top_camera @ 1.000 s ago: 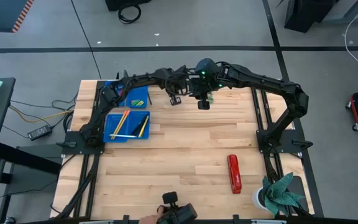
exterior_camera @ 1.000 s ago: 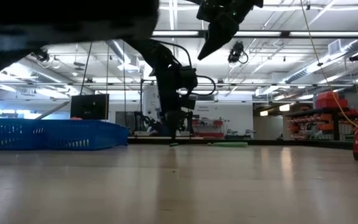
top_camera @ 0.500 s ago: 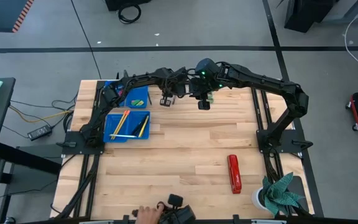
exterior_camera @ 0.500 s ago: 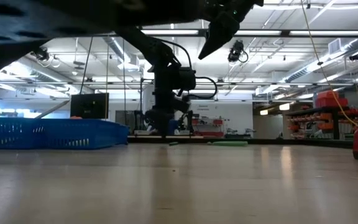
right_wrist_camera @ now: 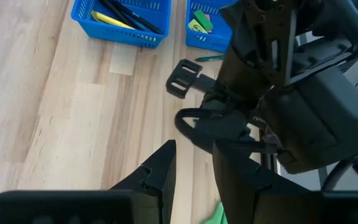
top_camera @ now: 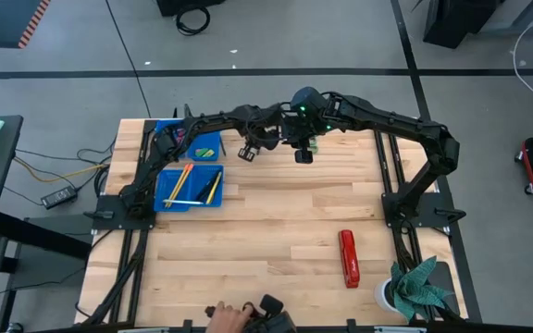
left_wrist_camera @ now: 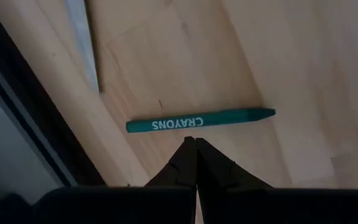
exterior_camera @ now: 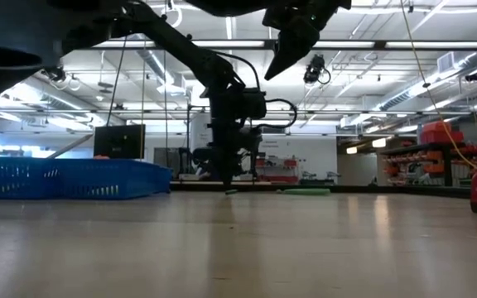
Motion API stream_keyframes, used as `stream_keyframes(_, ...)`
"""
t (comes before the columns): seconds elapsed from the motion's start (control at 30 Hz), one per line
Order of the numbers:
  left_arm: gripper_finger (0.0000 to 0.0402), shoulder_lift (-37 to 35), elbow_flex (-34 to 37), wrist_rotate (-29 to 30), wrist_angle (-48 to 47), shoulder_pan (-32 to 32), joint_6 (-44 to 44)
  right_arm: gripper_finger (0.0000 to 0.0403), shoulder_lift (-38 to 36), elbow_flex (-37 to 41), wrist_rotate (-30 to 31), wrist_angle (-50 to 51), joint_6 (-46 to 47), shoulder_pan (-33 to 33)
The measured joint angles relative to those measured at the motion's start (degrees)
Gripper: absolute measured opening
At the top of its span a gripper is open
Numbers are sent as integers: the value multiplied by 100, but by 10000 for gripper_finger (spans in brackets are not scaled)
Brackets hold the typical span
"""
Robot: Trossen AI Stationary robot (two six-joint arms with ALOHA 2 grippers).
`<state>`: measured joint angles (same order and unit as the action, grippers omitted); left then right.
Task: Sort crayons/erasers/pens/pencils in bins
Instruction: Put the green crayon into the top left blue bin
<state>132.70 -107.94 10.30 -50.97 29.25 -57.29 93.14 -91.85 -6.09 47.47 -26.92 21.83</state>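
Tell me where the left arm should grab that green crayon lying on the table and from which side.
Take the green crayon around the middle of its printed wrapper, coming straight down from above. It lies flat on the bare wooden table with nothing touching it, so the fingers should probably close across its thin width, not along its length. The left end effector sits shut just beside it and would need to open first.

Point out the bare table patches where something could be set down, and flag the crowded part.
Bare wood spans the middle, between the bins and the red stapler, and along the near edge left of the stapler. The far edge is crowded: left pincer, shut beside a green crayon, and right pincer, open.
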Motion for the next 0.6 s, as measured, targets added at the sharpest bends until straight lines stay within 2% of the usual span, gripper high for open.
stream_keyframes(0.07,5,0,0,-183,68,27,-89,112,2,0,0,1,0,0)
stream_keyframes(0.27,4,0,0,-1348,477,220,-90,112,0,0,0,1,-2,0)
stream_keyframes(0.37,6,0,0,-1736,522,347,19,112,2,0,0,1,3,0)
stream_keyframes(0.6,5,0,0,-1981,340,691,433,112,0,0,0,1,15,0)
